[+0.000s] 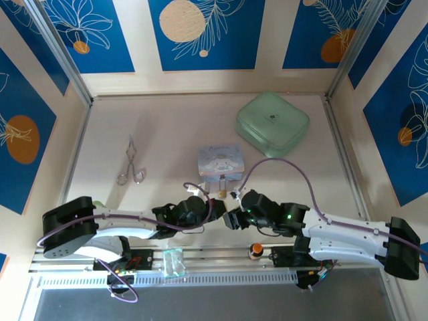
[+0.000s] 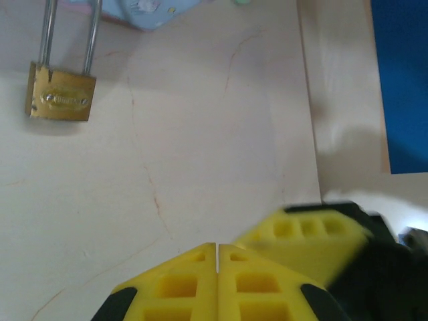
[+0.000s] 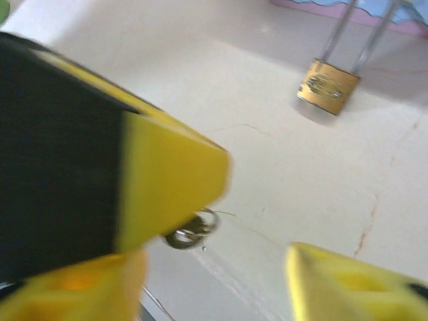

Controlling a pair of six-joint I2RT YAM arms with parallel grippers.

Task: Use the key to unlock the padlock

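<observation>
The left gripper was pinched shut, the padlock lying at its eleven o'clock — the right gripper stood wide apart.

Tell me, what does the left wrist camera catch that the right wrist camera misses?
Left wrist view: a blue wall panel, and the left tool with its yellow fingers pressed together. Right wrist view: a small metal ring held above the pale table, and the right tool with its fingers apart. Shared: the brass padlock lying flat, next to the edge of a patterned tin.
</observation>
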